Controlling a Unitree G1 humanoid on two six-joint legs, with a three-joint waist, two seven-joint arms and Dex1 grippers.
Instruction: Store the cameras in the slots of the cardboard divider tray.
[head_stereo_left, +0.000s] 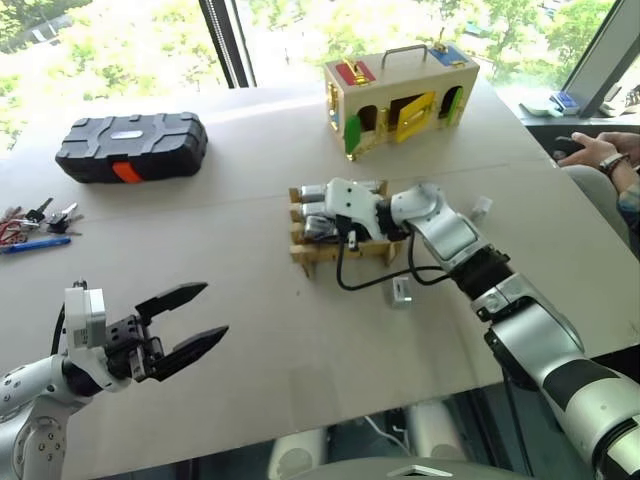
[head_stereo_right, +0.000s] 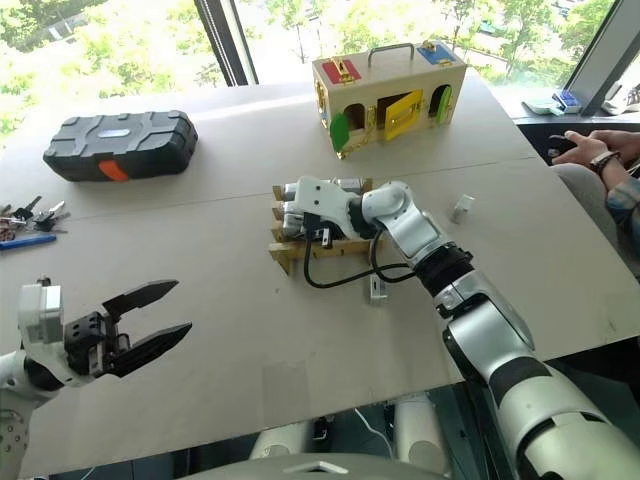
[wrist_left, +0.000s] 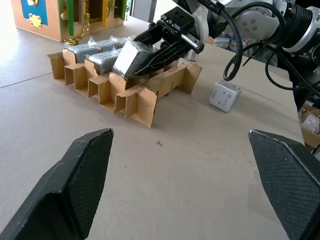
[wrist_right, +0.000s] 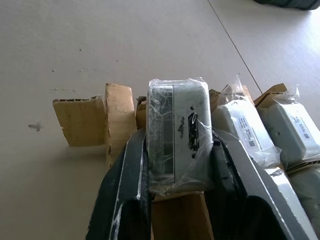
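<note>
Camera (wrist_right: 175, 132), label unreadable, clamped in right claw (wrist_right: 177, 165) over tray (wrist_left: 145, 102).

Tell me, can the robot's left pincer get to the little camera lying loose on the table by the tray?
Probably not easily. The left pincer is open but far from the camera, and the right arm and its cable lie across that side.

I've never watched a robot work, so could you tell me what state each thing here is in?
Right gripper: shut on a wrapped camera over the cardboard divider tray.
Left gripper: open, empty.
Loose cameras: lying on the table.
Black case: closed.
Wooden box: yellow door ajar.
</note>
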